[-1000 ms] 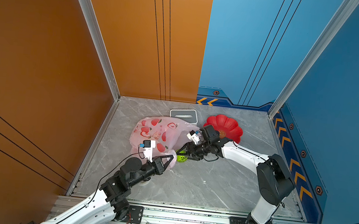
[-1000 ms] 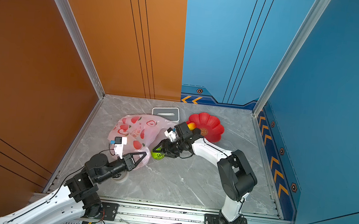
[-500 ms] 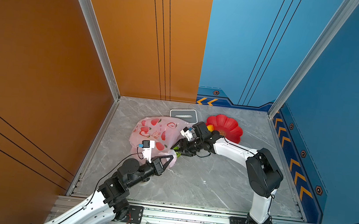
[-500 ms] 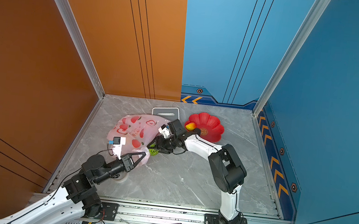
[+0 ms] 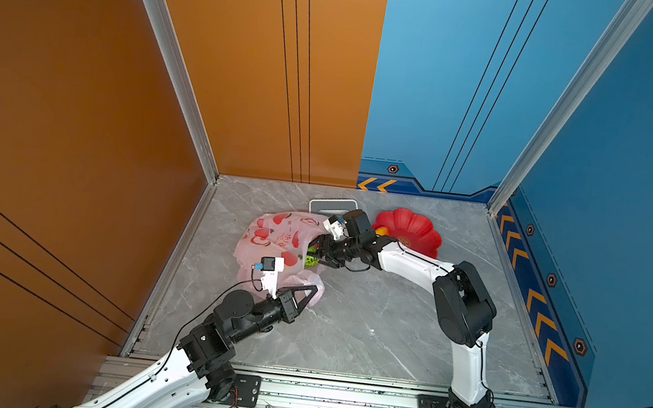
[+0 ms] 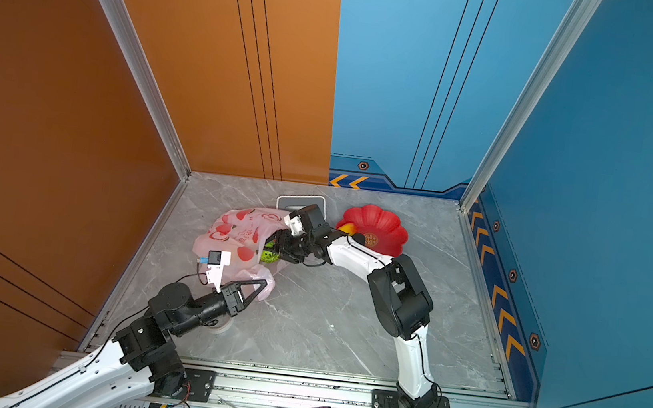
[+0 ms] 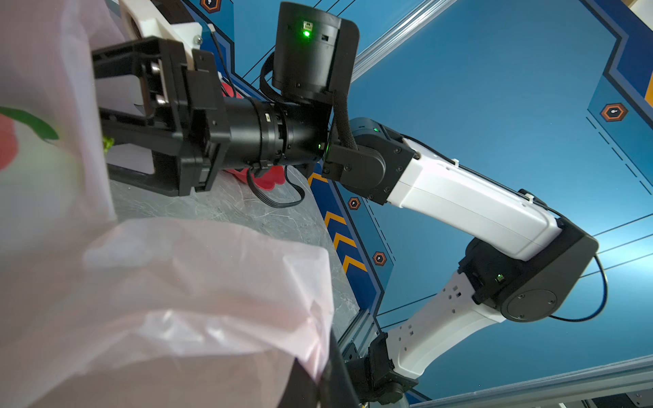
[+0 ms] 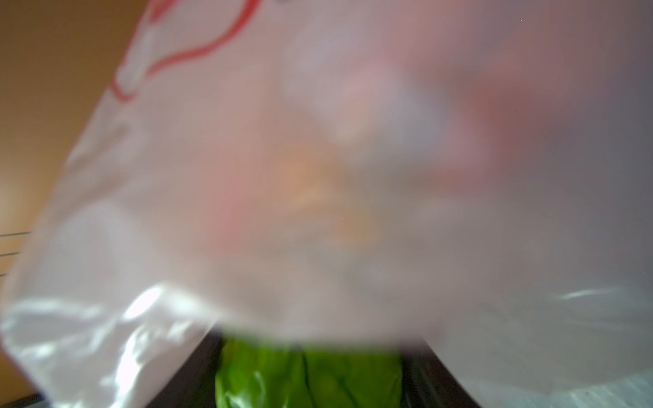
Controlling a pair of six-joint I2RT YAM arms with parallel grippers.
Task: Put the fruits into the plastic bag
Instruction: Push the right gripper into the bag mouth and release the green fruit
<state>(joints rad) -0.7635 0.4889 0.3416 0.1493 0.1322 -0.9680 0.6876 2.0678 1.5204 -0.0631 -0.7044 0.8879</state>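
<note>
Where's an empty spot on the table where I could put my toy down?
Biggest bare patch: the table in front, between the left arm and right arm, nearer us than the plastic bag. Another strip runs between the right arm and the blue wall. Crowded at the back: bag, tissue box, red dish, right gripper with green fruit.

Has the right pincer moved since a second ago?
Yes: right pincer, gripping the green fruit, shifted left, away from the red dish, toward the bag.

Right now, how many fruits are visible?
3: a green fruit in the right jaws at the plastic bag's mouth, a yellow fruit and a dark one on the red dish. Others may hide inside.
</note>
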